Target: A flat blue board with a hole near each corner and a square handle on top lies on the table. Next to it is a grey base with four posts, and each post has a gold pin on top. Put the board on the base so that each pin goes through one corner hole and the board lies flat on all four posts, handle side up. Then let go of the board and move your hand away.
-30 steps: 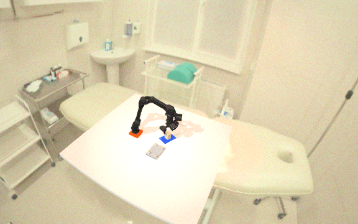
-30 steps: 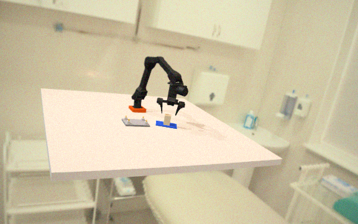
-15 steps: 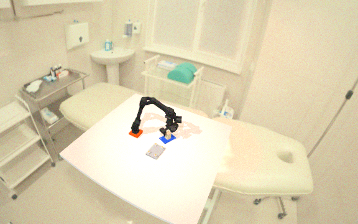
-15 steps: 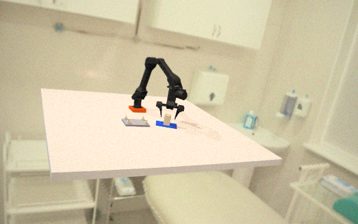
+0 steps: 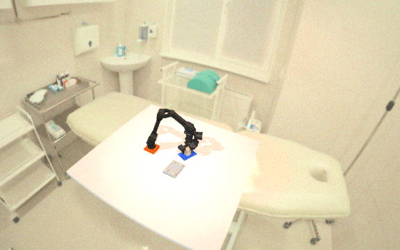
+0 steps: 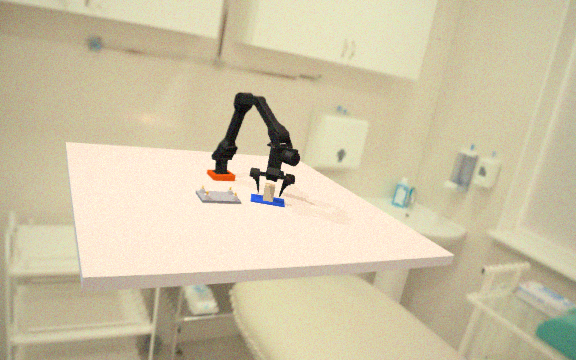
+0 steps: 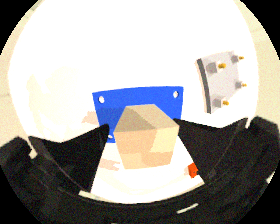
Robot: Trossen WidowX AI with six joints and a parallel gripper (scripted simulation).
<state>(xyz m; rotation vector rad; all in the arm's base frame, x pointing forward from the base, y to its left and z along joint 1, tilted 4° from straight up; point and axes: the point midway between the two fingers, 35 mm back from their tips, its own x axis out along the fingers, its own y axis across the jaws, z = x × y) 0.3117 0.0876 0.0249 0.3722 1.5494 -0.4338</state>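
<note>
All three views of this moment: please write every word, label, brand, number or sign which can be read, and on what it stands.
No text can be read in any view.
White wall dispenser: a dark mark, too blurred to read.
Blue-and-white bottle by the sink: a pale label, too blurred to read.

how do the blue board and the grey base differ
The blue board has a hole near each corner, while the grey base has posts topped with gold pins. The board carries a square handle in its middle; the base has no handle. Both are flat plates on the table.
</note>
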